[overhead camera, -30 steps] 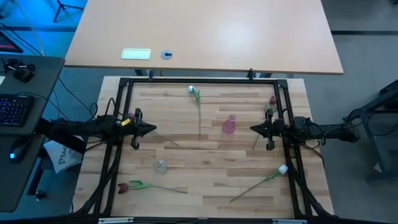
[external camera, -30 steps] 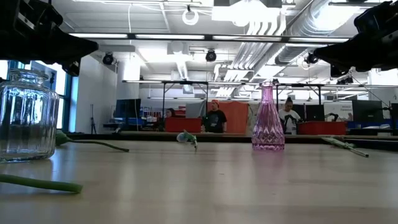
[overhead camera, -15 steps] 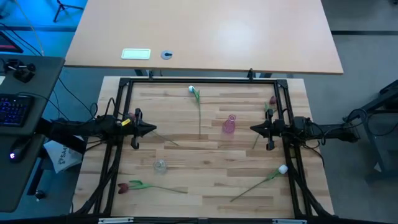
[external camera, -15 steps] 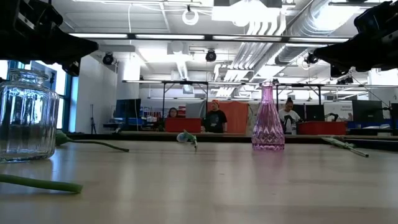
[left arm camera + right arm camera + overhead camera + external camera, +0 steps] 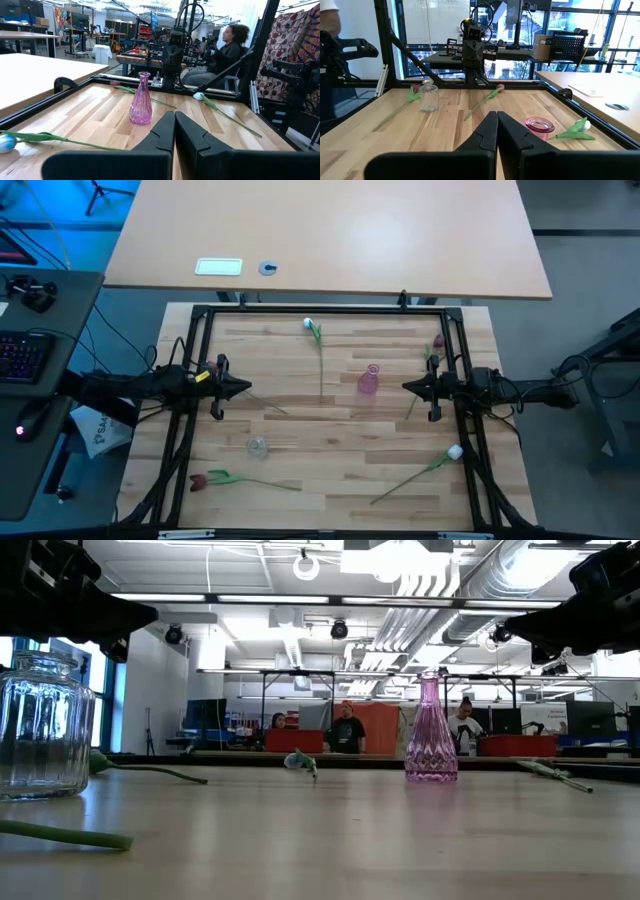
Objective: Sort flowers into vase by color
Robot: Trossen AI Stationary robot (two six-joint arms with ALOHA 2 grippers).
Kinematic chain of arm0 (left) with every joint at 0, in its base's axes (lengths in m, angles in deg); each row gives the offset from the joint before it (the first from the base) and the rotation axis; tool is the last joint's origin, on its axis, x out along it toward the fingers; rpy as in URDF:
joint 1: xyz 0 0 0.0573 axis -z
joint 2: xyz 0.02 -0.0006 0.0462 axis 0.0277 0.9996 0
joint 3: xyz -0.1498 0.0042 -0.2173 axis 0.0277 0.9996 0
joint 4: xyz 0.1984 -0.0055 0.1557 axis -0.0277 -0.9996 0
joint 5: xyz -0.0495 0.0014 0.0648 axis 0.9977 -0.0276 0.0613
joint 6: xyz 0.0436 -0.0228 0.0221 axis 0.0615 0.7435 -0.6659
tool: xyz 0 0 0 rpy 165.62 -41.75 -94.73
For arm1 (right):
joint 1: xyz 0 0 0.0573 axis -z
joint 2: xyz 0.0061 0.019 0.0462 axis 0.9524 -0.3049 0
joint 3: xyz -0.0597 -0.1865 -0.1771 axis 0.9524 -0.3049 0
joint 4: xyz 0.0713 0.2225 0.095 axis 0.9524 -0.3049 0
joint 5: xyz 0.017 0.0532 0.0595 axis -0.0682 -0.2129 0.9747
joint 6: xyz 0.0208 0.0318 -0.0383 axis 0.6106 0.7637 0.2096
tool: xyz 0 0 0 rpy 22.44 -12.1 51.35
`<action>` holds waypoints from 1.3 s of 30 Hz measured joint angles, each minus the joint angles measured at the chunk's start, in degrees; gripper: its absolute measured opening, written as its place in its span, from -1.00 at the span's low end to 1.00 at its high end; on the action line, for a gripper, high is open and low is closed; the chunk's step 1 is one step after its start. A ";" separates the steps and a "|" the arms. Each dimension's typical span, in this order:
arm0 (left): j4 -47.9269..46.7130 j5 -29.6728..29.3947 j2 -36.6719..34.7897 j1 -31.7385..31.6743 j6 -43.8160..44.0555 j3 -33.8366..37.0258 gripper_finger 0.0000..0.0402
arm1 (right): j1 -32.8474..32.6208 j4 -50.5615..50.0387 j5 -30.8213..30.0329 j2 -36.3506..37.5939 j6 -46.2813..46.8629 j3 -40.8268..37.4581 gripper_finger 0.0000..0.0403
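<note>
- Nothing on the bench has shifted since a second ago: both arms hang where they were and all five tulips lie where they lay.
- Near edge of the bench [image 5: 340, 480]: a dark red tulip [image 5: 198, 480] lies by the near left corner, stem running along that edge; a white tulip [image 5: 455, 451] lies toward the near right corner, stem angled back toward the near edge.
- Slightly farther in on the left, a clear glass jar [image 5: 257, 446] stands upright and empty.
- Mid-bench, left edge: the left gripper [image 5: 240, 388] hovers above the wood, its two dark fingers [image 5: 160, 131] pressed together tip to tip, gripping nothing and touching nothing.
- Mid-bench, right edge: the right gripper [image 5: 410, 387] faces it across the bench, fingers [image 5: 487, 131] likewise closed on each other, empty and clear of every flower.
- Between the two grippers, nearer the right one, a pink glass vase [image 5: 369, 379] stands upright with no stem in it.
- Far half: the second white tulip [image 5: 309, 325] lies close to the far edge, stem pointing back toward the middle, well left of the pink vase.
- Far right corner: the second dark red tulip [image 5: 438, 341] lies beside the black frame [image 5: 320, 308], its stem passing just by the right gripper.
- Beyond the bench, people [image 5: 345, 728] sit at workstations in the room.
</note>
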 joint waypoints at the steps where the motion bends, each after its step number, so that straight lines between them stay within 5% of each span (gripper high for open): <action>1: 0.00 0.00 -0.02 -0.02 0.00 0.01 -1.00 | 0.02 0.01 0.00 0.00 0.00 0.00 -1.00; 9: 0.30 0.02 -0.02 0.00 1.67 0.00 -1.00 | 0.00 0.02 0.00 -0.02 0.00 0.00 -1.00; 14: 9.04 -0.89 0.01 0.09 19.56 0.00 -1.00 | 0.01 0.00 0.00 0.00 0.00 0.00 -1.00; 20: 18.49 -19.80 5.42 0.07 40.61 0.02 -1.00 | 0.00 0.00 0.00 0.00 0.00 0.00 -1.00; 26: 31.03 -24.26 23.50 0.09 48.32 -6.56 -1.00 | 0.00 0.01 0.00 0.00 0.00 0.00 -1.00; 30: 29.62 -23.48 41.37 0.06 36.70 -21.42 -1.00 | 0.02 0.01 0.00 0.00 0.00 0.00 -1.00; 35: 17.22 -23.72 61.10 -4.61 22.47 -40.70 -1.00 | 0.00 0.02 0.00 0.00 0.00 0.00 -1.00; 39: -1.22 -14.46 72.91 -14.51 26.75 -52.37 -0.99 | 0.00 0.02 0.00 0.01 0.00 0.00 -1.00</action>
